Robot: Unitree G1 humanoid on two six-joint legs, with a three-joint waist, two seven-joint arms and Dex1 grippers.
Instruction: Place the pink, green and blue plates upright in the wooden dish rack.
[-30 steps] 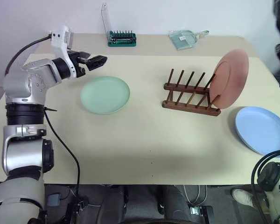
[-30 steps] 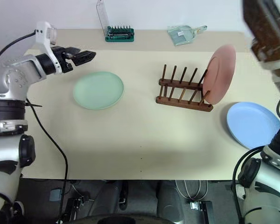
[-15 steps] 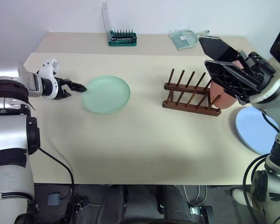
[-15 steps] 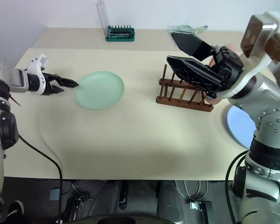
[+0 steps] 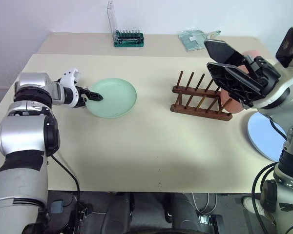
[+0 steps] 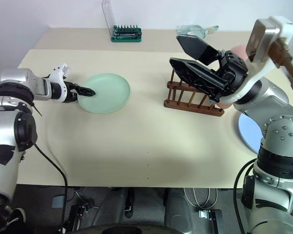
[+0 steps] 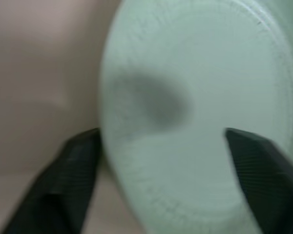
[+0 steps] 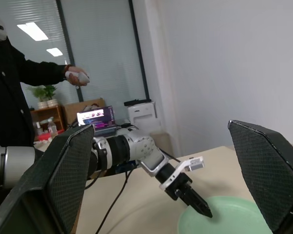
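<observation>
The pale green plate (image 5: 112, 97) lies flat on the table, left of the middle. My left gripper (image 5: 95, 96) is low at its left rim, open. In the left wrist view one finger (image 7: 73, 170) is off the green plate (image 7: 195, 107) and the other is over it. The wooden dish rack (image 5: 198, 100) stands right of centre. The pink plate (image 5: 251, 52) stands upright at its right end, mostly hidden behind my right gripper (image 5: 209, 54). That gripper hangs wide open above the rack, holding nothing. The blue plate (image 5: 266, 134) lies flat at the right edge.
A green tool holder (image 5: 128, 39) with a clear lid and a clear scoop (image 5: 195, 39) sit at the table's far side. The right wrist view shows a person (image 8: 19, 87) in dark clothes standing beyond the table (image 5: 151, 146) with a controller in hand.
My left gripper has come down from above the table to the green plate's left rim, and its fingers have narrowed. My right gripper swung in over the rack, then held still.
</observation>
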